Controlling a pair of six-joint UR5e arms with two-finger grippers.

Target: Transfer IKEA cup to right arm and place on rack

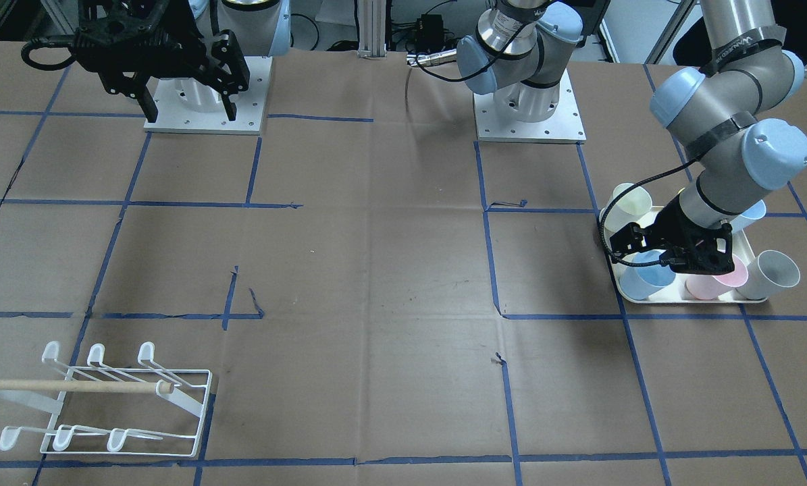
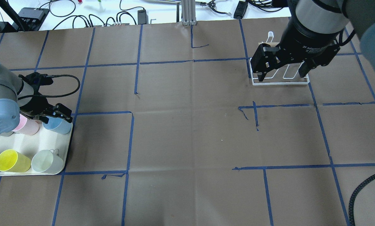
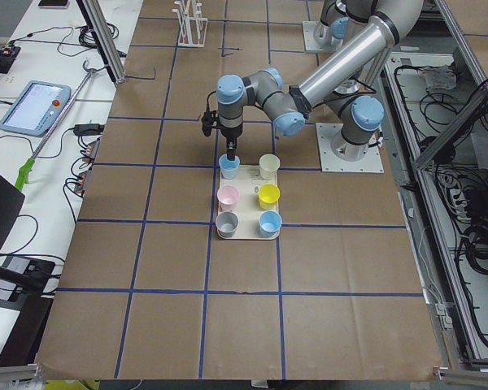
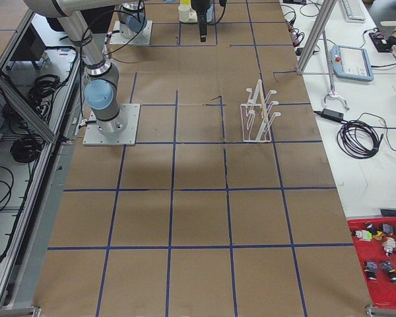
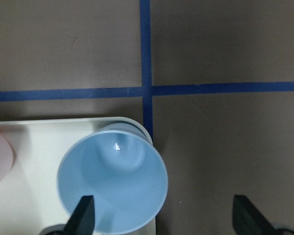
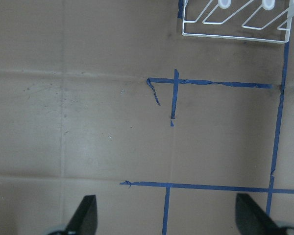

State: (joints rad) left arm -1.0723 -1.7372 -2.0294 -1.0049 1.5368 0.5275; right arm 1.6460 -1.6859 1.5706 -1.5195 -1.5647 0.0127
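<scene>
1. The cream tray [image 2: 27,144] lies at the left end of the bench [image 2: 187,131]. Six upright cups are carried on it, among them a yellow cup [image 2: 8,160] and a pink cup [image 2: 29,127].
2. The blue IKEA cup [image 5: 112,191] stands mouth up at a corner of the tray, just beside the pink cup.
3. The left gripper [image 5: 164,215] hangs directly over this cup. Its fingers [image 5: 83,218] are spread: one is set over the cup's mouth and the other outside it, so that one side of the wall lies between them. Nothing is pinched yet.
4. The step in hand is judged to be the pick-up by the left arm; hand-over and placing are not yet done. The next move calls for the fingers to be closed on the wall. The cup is then to be raised straight up, so that the tray rim and the pink cup are not caught.
5. A pinch on one wall only may let the cup tilt.
6. The right gripper [image 2: 282,75] is held high over the bench with its fingers spread and nothing between them. It is well apart from the cup, so both arms must be brought toward the middle for the hand-over.
7. The rack [image 1: 146,351] stands at the right end of the bench. Its wooden rod [image 1: 72,386] lies across it, and all its prongs are bare.
</scene>
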